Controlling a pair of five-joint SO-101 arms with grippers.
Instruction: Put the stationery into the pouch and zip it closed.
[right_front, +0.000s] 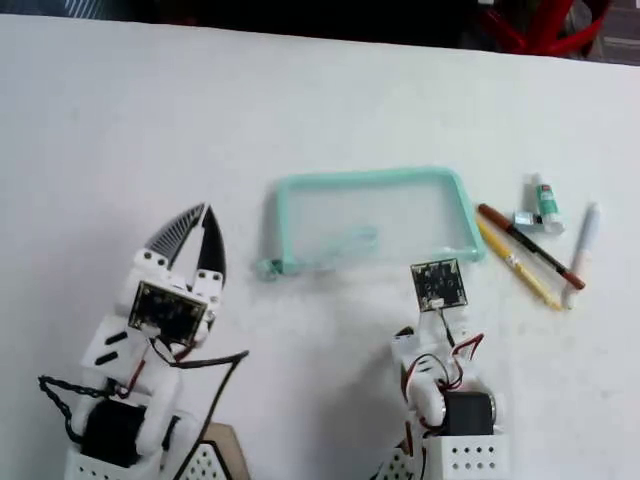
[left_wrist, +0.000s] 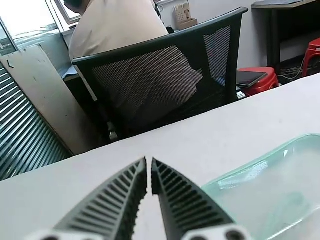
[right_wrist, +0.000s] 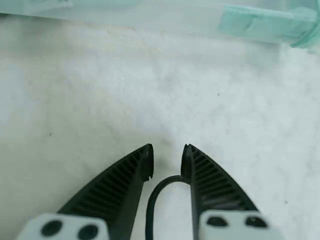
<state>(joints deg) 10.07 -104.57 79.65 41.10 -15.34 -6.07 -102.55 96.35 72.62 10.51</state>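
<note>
A mint-green see-through pouch (right_front: 370, 220) lies flat mid-table, with its zipper pull (right_front: 268, 267) at the near left corner. To its right lie a brown pen (right_front: 530, 245), a yellow pencil (right_front: 515, 262), a white pen (right_front: 583, 243) and a small green-and-white tube (right_front: 545, 205). My left gripper (right_front: 207, 215) sits left of the pouch, shut and holding nothing; its tips (left_wrist: 149, 162) almost touch, with the pouch (left_wrist: 270, 185) beside them. My right gripper (right_wrist: 167, 149) points down at the bare table just short of the pouch's near edge (right_wrist: 150, 15), slightly open and holding nothing.
The right arm's wrist board (right_front: 440, 283) covers its fingers from above. A black cable (right_wrist: 150, 210) loops between the right fingers. Beyond the table's far edge stand a mesh office chair (left_wrist: 165, 75) and a red stool (right_front: 540, 25).
</note>
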